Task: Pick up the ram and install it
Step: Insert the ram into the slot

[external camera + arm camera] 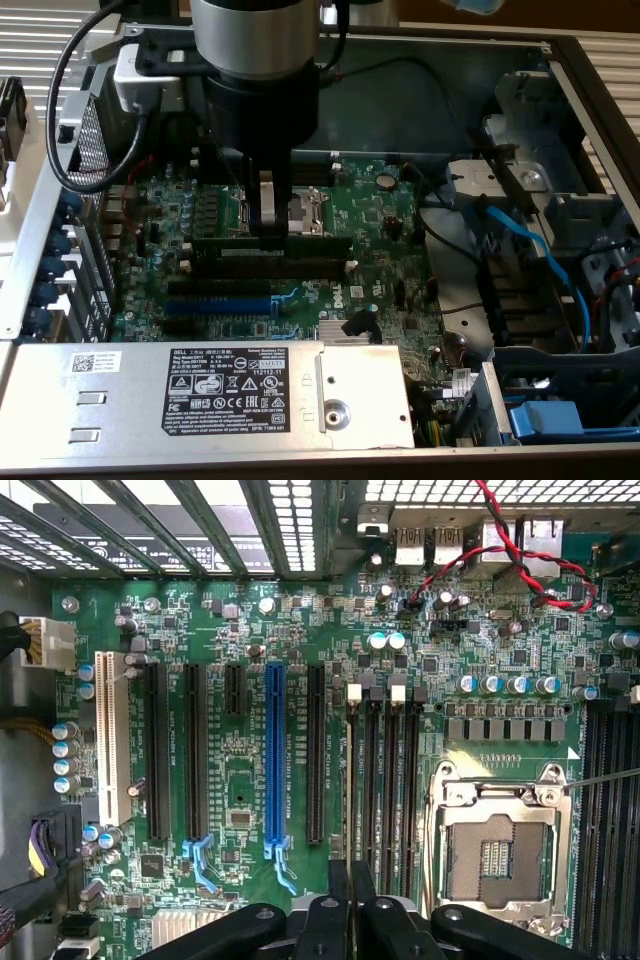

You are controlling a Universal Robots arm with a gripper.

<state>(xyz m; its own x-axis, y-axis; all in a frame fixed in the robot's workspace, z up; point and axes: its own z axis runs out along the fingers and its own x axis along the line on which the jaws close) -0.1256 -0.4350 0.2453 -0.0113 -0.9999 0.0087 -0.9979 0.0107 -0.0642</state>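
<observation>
As the exterior view has it, my gripper (268, 232) stands nearly closed, pinching the top edge of the ram (318, 240), a long, narrow dark-green circuit stick. The stick stands upright along the bank of long black plastic slots (300, 266), between the square metal processor socket (308, 210) and the long blue plastic slot (215, 306). Which slot it meets, and whether it is seated, I cannot tell. Done well, I judge, this step wants the stick square to its slot, both ends level, and pressure straight down so neither end rides up.

The wrist view adds alignment. My gripper (348, 905) lines up with the black slot (352, 780) farthest from the socket (495, 855), whose white end clip (353, 693) is plain to see. The stick's height reads better from the exterior view.
</observation>
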